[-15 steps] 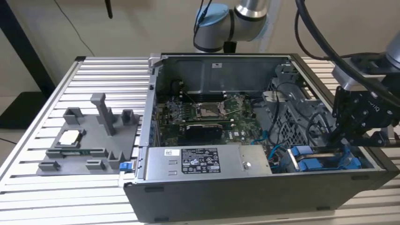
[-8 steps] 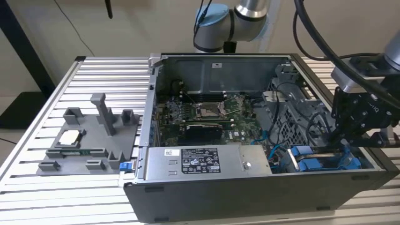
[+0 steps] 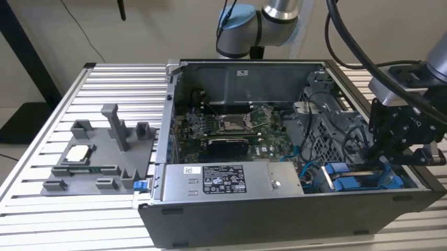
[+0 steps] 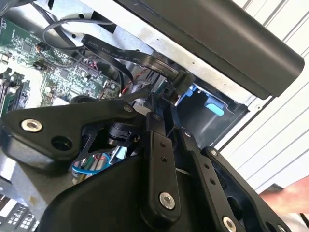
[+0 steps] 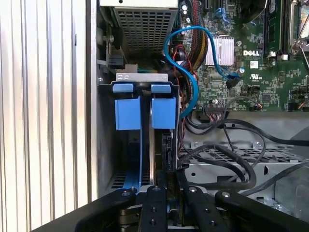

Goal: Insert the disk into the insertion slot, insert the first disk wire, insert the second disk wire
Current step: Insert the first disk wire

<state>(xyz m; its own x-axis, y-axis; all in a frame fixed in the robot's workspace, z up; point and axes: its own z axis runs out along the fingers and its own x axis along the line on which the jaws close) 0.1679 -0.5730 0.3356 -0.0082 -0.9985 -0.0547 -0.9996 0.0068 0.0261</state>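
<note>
Exterior view first: the computer case [image 3: 265,225] lay open on the bench. The disk [image 3: 353,183], in its blue carrier, sat at roughly 4 o'clock inside the case, just beside the power-supply box [image 3: 223,180]. The gripper [image 3: 399,158] hung right over it, at about 3 o'clock. Most likely it was pinching something.

Second wrist view: the gripper [image 4: 155,104] pointed into the bay, and a flat black cable [image 4: 120,50] ended near the blue plastic. No telling if it was plugged in.

First wrist view: the disk [image 5: 145,113] stood on edge in the insertion slot [image 5: 126,159], with a blue cable [image 5: 193,63] looping just beside it.

Best guess is that plugging in a disk wire was the step in hand, with the disk already seated. Finishing it would call for pressing the plug home on the disk, then letting go.
</note>
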